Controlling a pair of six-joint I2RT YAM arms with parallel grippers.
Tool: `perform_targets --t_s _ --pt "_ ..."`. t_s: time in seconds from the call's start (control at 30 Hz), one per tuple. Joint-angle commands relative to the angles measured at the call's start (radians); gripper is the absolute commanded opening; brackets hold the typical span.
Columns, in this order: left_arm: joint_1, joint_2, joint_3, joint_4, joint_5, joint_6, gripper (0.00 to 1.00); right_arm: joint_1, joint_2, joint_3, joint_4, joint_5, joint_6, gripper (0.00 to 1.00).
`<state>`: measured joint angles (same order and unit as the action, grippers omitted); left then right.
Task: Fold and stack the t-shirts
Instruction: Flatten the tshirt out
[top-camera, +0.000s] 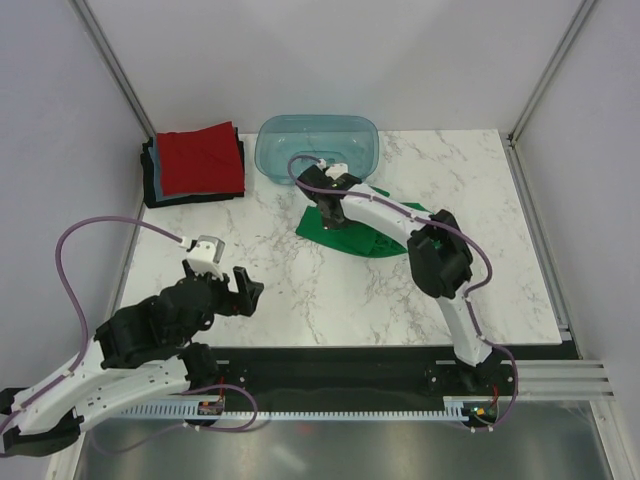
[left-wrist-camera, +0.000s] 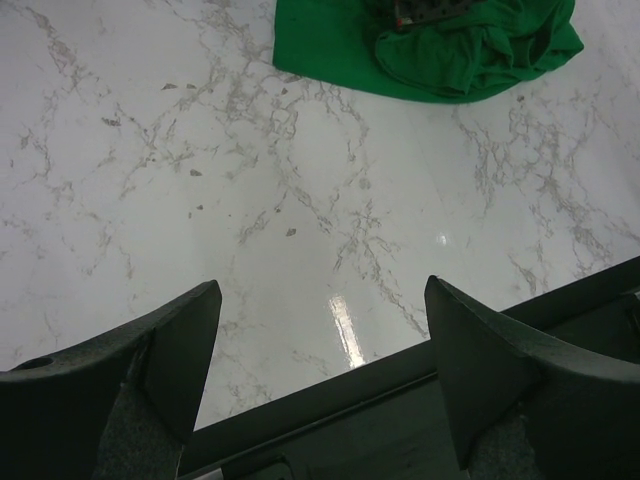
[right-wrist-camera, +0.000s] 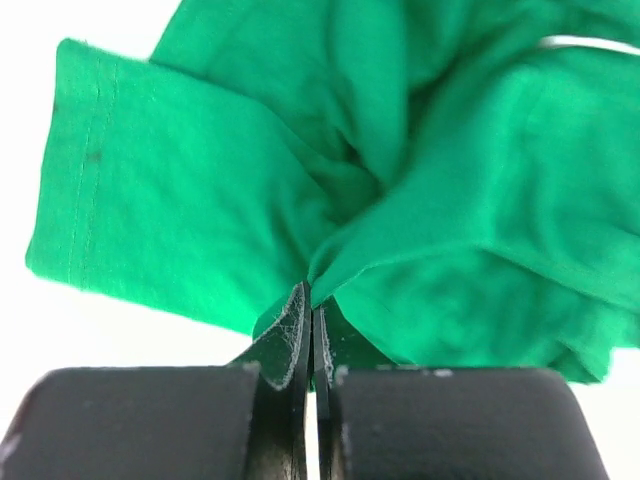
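A bright green t-shirt lies crumpled on the marble table just in front of the tub. It also shows at the top of the left wrist view and fills the right wrist view. My right gripper is shut on a pinch of the green cloth. My left gripper is open and empty near the table's front left edge. A folded stack with a red t-shirt on top, light blue and black edges below it, sits at the far left corner.
A translucent teal plastic tub stands at the back centre, right behind the right gripper. The black front rail borders the near table edge. Grey walls enclose the table on the left, back and right.
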<state>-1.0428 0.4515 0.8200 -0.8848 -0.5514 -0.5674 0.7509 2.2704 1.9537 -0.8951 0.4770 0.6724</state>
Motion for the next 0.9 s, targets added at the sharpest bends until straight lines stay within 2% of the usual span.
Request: perform_targets --t_s 0.0,0.07,0.17,0.2,0.27,0.3,0.4,0.43,0.47,0.5,0.53,0.57,0.6,0.63,0.77,0.87 --pt "0.0 0.027 0.015 0.007 -0.07 -0.04 0.89 0.004 -0.219 -0.097 -0.002 0.05 -0.036 0.0" --pt "0.0 0.044 0.015 0.004 -0.102 -0.028 0.89 0.001 -0.299 -0.174 -0.002 0.066 -0.046 0.0" --pt "0.0 0.075 0.015 0.015 -0.13 -0.022 0.92 -0.021 -0.495 -0.381 0.004 0.09 -0.039 0.0" --pt "0.0 0.114 0.013 0.029 -0.131 -0.016 0.93 -0.03 -0.609 -0.506 0.018 0.098 -0.037 0.0" --pt "0.0 0.168 0.014 0.114 -0.107 0.036 0.95 -0.077 -0.731 -0.632 0.041 0.083 -0.036 0.0" --pt "0.0 0.232 0.021 0.154 -0.099 0.059 0.96 -0.102 -0.843 -0.744 0.06 0.068 -0.039 0.0" --pt "0.006 0.355 0.054 0.292 -0.12 0.122 1.0 -0.202 -1.022 -0.905 0.087 -0.012 -0.08 0.0" --pt "0.045 0.443 0.073 0.335 -0.084 0.192 1.0 -0.258 -1.055 -0.932 0.085 -0.041 -0.092 0.0" --pt "0.085 0.487 0.086 0.418 0.053 0.216 1.0 -0.283 -1.086 -0.955 0.084 -0.05 -0.105 0.0" --pt "0.137 0.545 0.106 0.435 0.135 0.221 1.0 -0.31 -1.138 -0.993 0.076 -0.054 -0.129 0.0" --pt "0.259 0.649 0.152 0.448 0.215 0.193 1.0 -0.37 -1.166 -1.01 0.071 -0.058 -0.14 0.0" --pt "0.318 0.711 0.174 0.455 0.348 0.175 0.98 -0.402 -1.19 -1.026 0.071 -0.09 -0.155 0.0" --pt "0.367 0.763 0.197 0.472 0.398 0.163 0.97 -0.432 -1.23 -1.05 0.074 -0.107 -0.168 0.0" --pt "0.429 0.809 0.237 0.483 0.427 0.152 0.96 -0.477 -1.247 -1.061 0.076 -0.124 -0.175 0.0" --pt "0.477 1.079 0.356 0.561 0.488 0.196 0.94 -0.509 -1.272 -1.061 0.087 -0.214 -0.151 0.0" --pt "0.507 1.22 0.494 0.567 0.505 0.221 0.93 -0.51 -1.255 -1.09 0.134 -0.354 -0.122 0.0"
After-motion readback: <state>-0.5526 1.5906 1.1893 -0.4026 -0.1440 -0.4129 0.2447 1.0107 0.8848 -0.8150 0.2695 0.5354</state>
